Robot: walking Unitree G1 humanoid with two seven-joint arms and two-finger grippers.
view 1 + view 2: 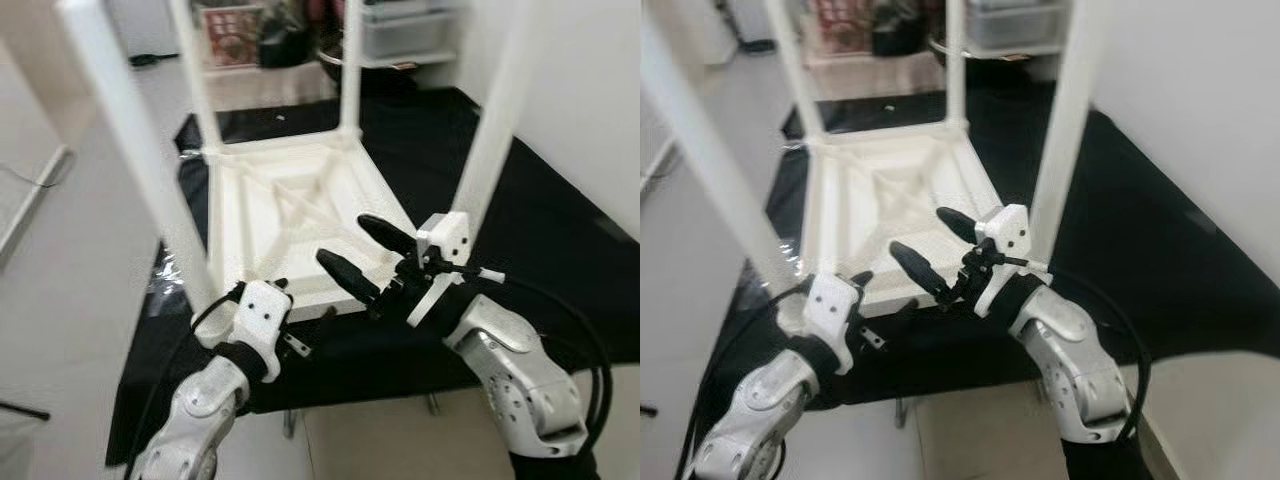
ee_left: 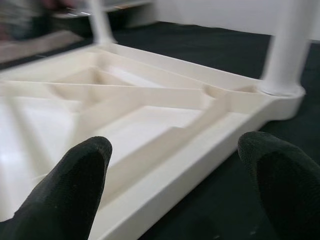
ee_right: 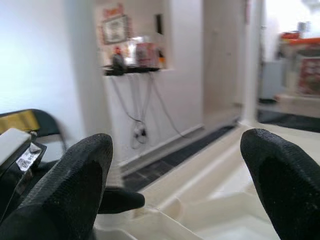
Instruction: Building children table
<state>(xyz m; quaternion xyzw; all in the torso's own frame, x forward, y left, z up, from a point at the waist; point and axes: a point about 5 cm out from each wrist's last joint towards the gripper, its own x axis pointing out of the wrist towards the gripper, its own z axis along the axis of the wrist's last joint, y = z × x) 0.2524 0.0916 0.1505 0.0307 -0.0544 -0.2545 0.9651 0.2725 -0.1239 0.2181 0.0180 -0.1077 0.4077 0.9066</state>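
White children's table (image 1: 290,215) upside down on black mat (image 1: 560,230), four legs fitted; flipping remains. Left gripper (image 1: 262,296), right gripper (image 1: 365,252) spread, empty, at near edge.

I've got open room btwn the four legs over the table (image 1: 300,215) underside; near legs (image 1: 135,150) flank both grippers, black mat (image 1: 540,220) free to the right.

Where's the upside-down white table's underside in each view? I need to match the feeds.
Left eye: table underside at centre, on the black mat.
Right eye: centre-left.
Left wrist: ribbed panel ahead.
Right wrist: rim at lower right.
Shared landmark: crossed ribs.
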